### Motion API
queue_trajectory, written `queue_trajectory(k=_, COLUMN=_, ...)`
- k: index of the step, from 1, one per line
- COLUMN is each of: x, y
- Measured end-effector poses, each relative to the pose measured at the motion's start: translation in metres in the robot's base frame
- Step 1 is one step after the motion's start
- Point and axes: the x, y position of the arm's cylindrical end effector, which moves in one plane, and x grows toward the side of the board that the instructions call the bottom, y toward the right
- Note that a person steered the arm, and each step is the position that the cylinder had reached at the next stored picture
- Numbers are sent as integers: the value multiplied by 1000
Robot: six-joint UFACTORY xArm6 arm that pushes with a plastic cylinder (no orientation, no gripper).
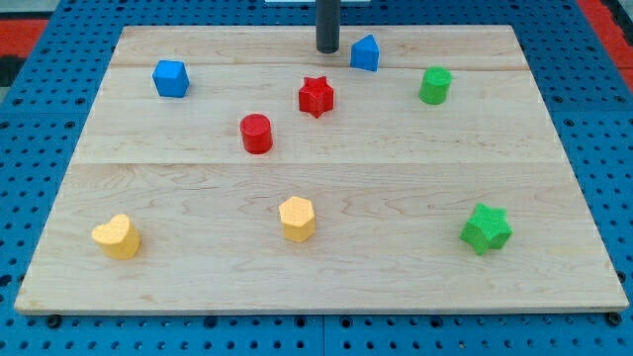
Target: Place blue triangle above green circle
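In the camera view, you see my tip (327,49) resting on the bench (316,188) just left of the blue triangle (365,53), a narrow gap between them. There is no gripper, only the rod holding nothing. The triangle sits to the upper left of the green circle (434,85), with the red star (316,96) lower left of the triangle.

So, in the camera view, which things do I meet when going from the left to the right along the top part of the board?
blue cube → red cylinder → red star → my tip → blue triangle → green circle
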Motion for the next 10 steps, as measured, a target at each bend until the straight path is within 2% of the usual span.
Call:
queue_trajectory(k=2, x=23, y=53)
queue_trajectory(k=6, x=45, y=59)
queue_trajectory(k=8, x=42, y=105)
queue_trajectory(k=10, x=27, y=112)
